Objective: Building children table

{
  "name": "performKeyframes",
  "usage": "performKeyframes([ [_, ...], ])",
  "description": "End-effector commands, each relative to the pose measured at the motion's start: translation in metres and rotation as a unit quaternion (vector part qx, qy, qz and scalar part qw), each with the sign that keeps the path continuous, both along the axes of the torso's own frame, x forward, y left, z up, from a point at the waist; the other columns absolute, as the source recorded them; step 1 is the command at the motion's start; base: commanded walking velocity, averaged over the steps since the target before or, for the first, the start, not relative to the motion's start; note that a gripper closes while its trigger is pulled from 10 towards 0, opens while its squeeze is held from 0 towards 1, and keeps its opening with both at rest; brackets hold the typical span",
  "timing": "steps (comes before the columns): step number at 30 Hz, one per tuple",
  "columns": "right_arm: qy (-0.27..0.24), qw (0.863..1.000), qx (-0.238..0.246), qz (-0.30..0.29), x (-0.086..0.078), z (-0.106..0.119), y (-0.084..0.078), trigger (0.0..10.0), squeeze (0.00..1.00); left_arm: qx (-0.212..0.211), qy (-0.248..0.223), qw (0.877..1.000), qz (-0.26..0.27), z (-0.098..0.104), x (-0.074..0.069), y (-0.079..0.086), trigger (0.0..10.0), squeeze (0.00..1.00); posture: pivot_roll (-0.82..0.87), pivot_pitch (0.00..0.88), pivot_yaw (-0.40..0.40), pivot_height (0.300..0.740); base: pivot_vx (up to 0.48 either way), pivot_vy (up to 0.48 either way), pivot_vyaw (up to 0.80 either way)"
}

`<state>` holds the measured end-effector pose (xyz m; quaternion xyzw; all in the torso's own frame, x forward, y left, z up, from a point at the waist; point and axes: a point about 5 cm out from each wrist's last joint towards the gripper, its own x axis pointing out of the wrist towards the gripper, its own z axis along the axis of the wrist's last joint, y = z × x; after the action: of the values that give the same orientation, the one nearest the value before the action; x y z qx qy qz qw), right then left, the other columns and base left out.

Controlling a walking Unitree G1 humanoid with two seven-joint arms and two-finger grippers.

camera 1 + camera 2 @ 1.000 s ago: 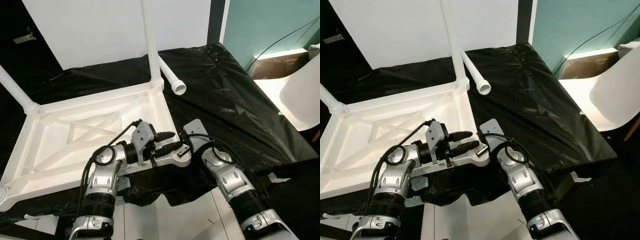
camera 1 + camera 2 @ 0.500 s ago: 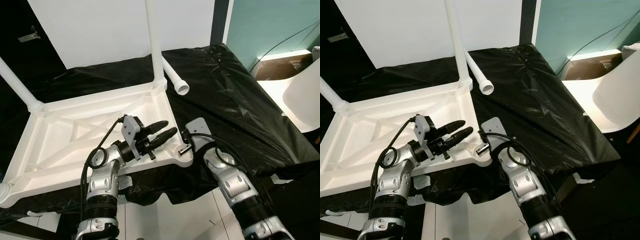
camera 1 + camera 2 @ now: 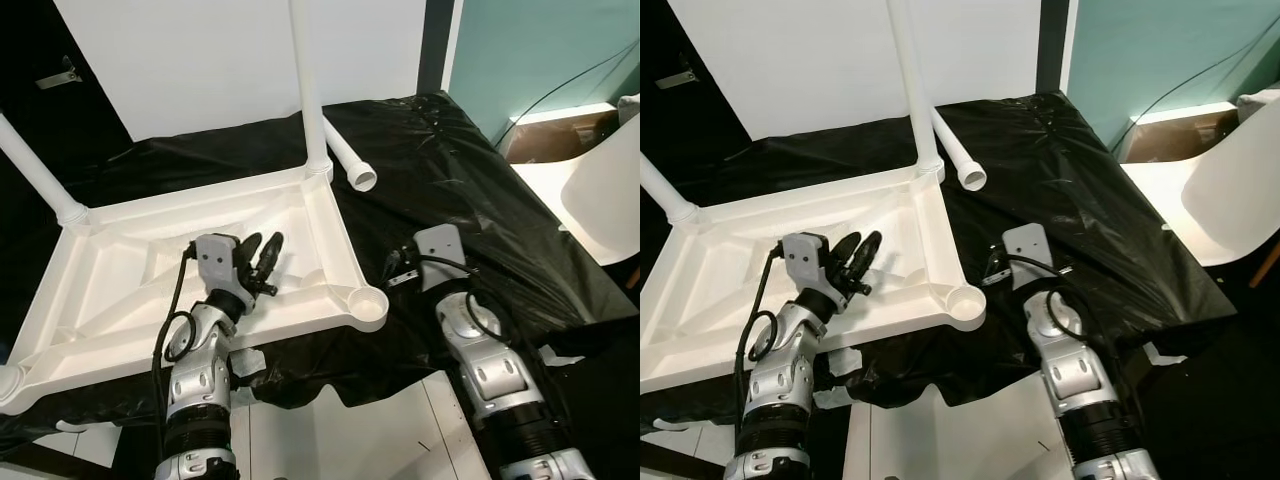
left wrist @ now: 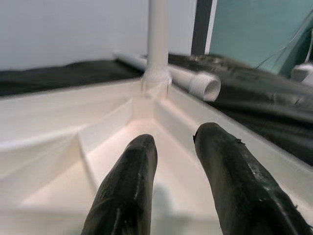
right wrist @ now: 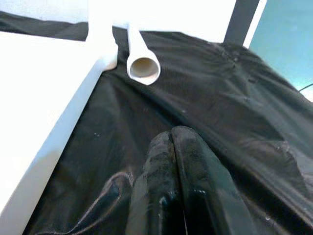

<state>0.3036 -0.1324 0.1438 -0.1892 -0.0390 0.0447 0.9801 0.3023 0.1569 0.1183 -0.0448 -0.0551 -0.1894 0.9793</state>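
Observation:
A white plastic children's table [image 3: 120, 290] lies upside down on a black sheet. One leg [image 3: 308, 80] stands upright in its far right corner and another leg [image 3: 35, 175] rises from the far left corner. The near right corner socket [image 3: 370, 301] holds nothing. A loose leg [image 3: 350, 165] lies on the sheet behind the table. My left gripper [image 3: 264, 250] hovers over the table's ribbed underside, open with nothing between its fingers [image 4: 142, 161]. My right gripper [image 5: 172, 134] is shut and empty, low over the sheet just right of the near right corner, pointing toward the loose leg [image 5: 142, 58].
The black sheet [image 3: 470, 190] covers a low platform whose front edge drops to a pale floor near my arms. A white chair [image 3: 605, 190] and a brown box [image 3: 560, 135] stand off to the right. A white panel rises behind the table.
My left gripper swung away from the near right corner socket to the left, over the table's inside. My right gripper pulled back from that corner to the right, over the sheet.

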Motion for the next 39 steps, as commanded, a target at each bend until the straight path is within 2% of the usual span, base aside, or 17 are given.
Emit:
performKeyframes([
  [1, -0.023, 1.000, -0.003, -0.005, -0.004, 0.005, -0.001, 10.0, 0.00, 0.019, 0.009, 1.000, -0.006, -0.005, -0.005, 0.001, 10.0, 0.00, -0.12, 0.000, 0.102, 0.740, 0.000, 0.000, 0.00],
  [10, -0.035, 0.999, -0.011, -0.027, -0.009, 0.005, -0.014, 10.0, 0.00, 0.037, 0.018, 0.999, 0.000, -0.015, -0.016, 0.003, 10.0, 0.00, -0.13, 0.000, 0.102, 0.740, 0.000, 0.000, 0.00],
  [13, -0.051, 0.998, -0.011, -0.033, -0.012, 0.006, -0.019, 10.0, 0.00, 0.026, -0.016, 0.997, 0.077, -0.009, -0.017, 0.005, 10.0, 0.00, -0.13, 0.000, 0.101, 0.740, 0.000, 0.000, 0.00],
  [16, -0.054, 0.998, -0.010, -0.035, -0.012, 0.006, -0.020, 10.0, 0.00, 0.021, -0.027, 0.995, 0.092, -0.006, -0.017, 0.006, 10.0, 0.00, -0.13, 0.000, 0.101, 0.740, 0.000, 0.000, 0.00],
  [17, -0.059, 0.998, -0.010, -0.037, -0.015, 0.004, -0.022, 10.0, 0.00, 0.010, -0.046, 0.991, 0.127, 0.000, -0.019, 0.011, 10.0, 0.00, -0.13, 0.000, 0.102, 0.740, 0.000, 0.000, 0.00],
  [20, -0.063, 0.997, -0.011, -0.039, -0.018, 0.003, -0.023, 10.0, 0.00, 0.003, -0.061, 0.986, 0.155, 0.004, -0.021, 0.016, 10.0, 0.00, -0.13, 0.000, 0.102, 0.740, 0.000, 0.000, 0.00],
  [21, -0.067, 0.997, -0.009, -0.038, -0.020, 0.002, -0.023, 10.0, 0.00, 0.002, -0.071, 0.981, 0.180, 0.006, -0.023, 0.020, 10.0, 0.00, -0.13, 0.000, 0.103, 0.740, 0.000, 0.000, 0.00],
  [22, -0.067, 0.997, -0.009, -0.038, -0.020, 0.002, -0.023, 10.0, 0.00, 0.002, -0.071, 0.981, 0.180, 0.006, -0.023, 0.020, 10.0, 0.00, -0.13, 0.000, 0.103, 0.740, 0.000, 0.000, 0.00],
  [23, -0.075, 0.996, -0.007, -0.039, -0.023, 0.002, -0.024, 10.0, 0.00, 0.003, -0.078, 0.975, 0.207, 0.009, -0.025, 0.025, 10.0, 0.00, -0.12, 0.000, 0.098, 0.740, 0.000, 0.000, 0.00],
  [26, -0.088, 0.995, -0.001, -0.044, -0.024, 0.003, -0.026, 10.0, 0.00, 0.013, -0.080, 0.968, 0.236, 0.009, -0.029, 0.031, 10.0, 0.00, -0.11, 0.000, 0.092, 0.740, 0.000, 0.000, 0.00],
  [34, -0.101, 0.994, 0.002, -0.047, -0.016, 0.006, -0.024, 10.0, 0.00, 0.016, -0.077, 0.968, 0.239, 0.007, -0.027, 0.028, 10.0, 0.00, -0.11, 0.000, 0.087, 0.740, 0.000, 0.000, 0.00],
  [39, -0.113, 0.992, 0.026, -0.057, -0.010, 0.012, -0.022, 10.0, 0.00, 0.006, -0.075, 0.968, 0.241, 0.006, -0.025, 0.027, 10.0, 0.00, -0.10, 0.000, 0.078, 0.740, 0.000, 0.000, 0.00],
])
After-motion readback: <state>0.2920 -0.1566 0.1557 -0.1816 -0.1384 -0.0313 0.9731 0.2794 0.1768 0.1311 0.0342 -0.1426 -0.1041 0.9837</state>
